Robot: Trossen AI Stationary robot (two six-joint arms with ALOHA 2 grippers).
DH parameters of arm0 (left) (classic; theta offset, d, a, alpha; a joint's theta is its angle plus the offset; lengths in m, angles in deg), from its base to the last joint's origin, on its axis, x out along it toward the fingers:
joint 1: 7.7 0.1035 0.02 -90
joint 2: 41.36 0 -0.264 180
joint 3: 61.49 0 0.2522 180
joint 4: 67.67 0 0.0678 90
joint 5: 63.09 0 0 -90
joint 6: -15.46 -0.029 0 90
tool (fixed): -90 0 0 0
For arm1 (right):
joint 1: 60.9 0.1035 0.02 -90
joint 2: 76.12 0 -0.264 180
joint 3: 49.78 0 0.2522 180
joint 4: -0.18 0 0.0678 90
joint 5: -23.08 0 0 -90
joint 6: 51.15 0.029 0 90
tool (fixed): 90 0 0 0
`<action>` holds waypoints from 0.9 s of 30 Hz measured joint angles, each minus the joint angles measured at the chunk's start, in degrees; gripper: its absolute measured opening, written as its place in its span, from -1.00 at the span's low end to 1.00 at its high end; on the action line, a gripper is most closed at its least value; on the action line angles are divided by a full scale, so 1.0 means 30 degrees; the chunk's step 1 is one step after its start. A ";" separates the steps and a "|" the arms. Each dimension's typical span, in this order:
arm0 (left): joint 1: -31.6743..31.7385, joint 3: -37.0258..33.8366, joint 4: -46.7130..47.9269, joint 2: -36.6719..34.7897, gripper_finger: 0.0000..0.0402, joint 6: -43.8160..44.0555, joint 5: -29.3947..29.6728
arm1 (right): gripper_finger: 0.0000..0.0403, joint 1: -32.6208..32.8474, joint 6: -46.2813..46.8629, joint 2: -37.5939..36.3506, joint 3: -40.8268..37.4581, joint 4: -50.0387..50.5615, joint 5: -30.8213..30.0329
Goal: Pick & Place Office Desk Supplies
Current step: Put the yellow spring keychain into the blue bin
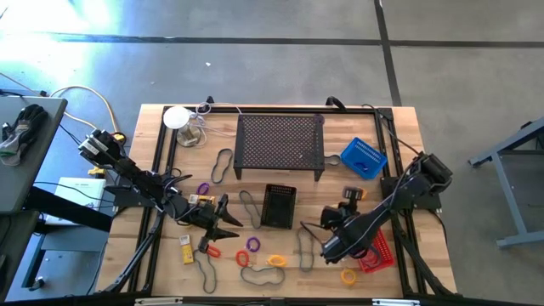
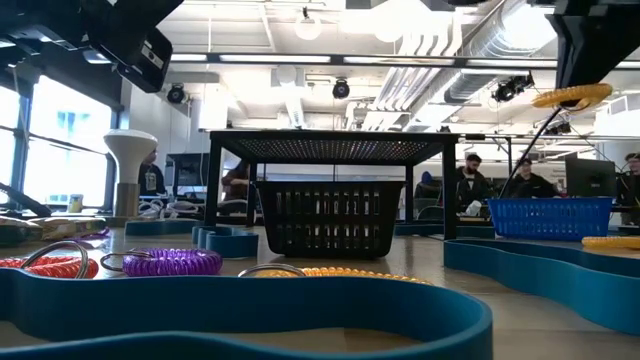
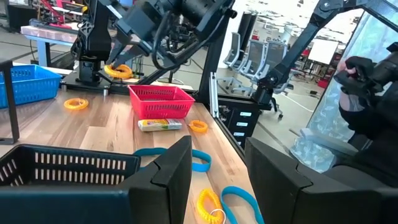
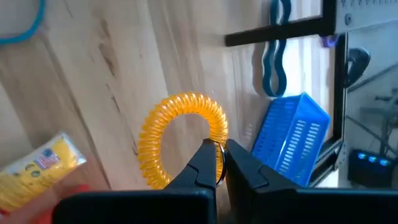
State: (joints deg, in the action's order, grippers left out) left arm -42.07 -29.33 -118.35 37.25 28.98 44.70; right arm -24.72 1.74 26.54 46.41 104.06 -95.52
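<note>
Yellow coil ring (image 4: pixel 184 140) hung pinched between the tight-closed fingers of the right gripper (image 4: pixel 216 163), lifted clear of the wooden table (image 1: pixel 331 191) near the red basket (image 1: pixel 379 253), with the blue basket (image 4: pixel 297 137) further off. By the look of it this was mid-carry, the ring not yet dropped anywhere. The left gripper (image 3: pixel 219 180) waited above the table near the black basket (image 1: pixel 278 206), fingers parted and empty. Most of the job seemed left: the black basket looked empty in the high view, and whether the other two held anything could not be told. Scattered loose on the table lay an orange ring (image 1: pixel 213 251), a purple ring (image 1: pixel 243 257), another yellow ring (image 1: pixel 276 261), a yellow packet (image 1: pixel 186 252) and several rubber-band loops (image 1: pixel 262 274).
</note>
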 joint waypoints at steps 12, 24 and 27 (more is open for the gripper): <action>0.0000 0.0000 0.0000 0.0000 -0.28 0.0029 0.0000 | -0.98 -0.1389 0.1258 -0.2585 -0.1054 -0.0062 -0.1108; 0.0095 0.0000 0.0051 0.0000 -0.28 0.0080 0.0000 | -0.98 -0.6005 0.4854 -0.7951 -0.6412 -0.0014 -0.1525; 0.0095 0.0000 0.0051 -0.0006 -0.28 0.0080 0.0000 | -0.98 -0.8079 0.4949 -0.9010 -0.7585 -0.0161 -0.1425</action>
State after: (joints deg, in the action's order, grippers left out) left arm -41.78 -29.33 -118.20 37.23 29.22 44.70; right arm -48.96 16.59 -0.49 23.65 103.57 -99.79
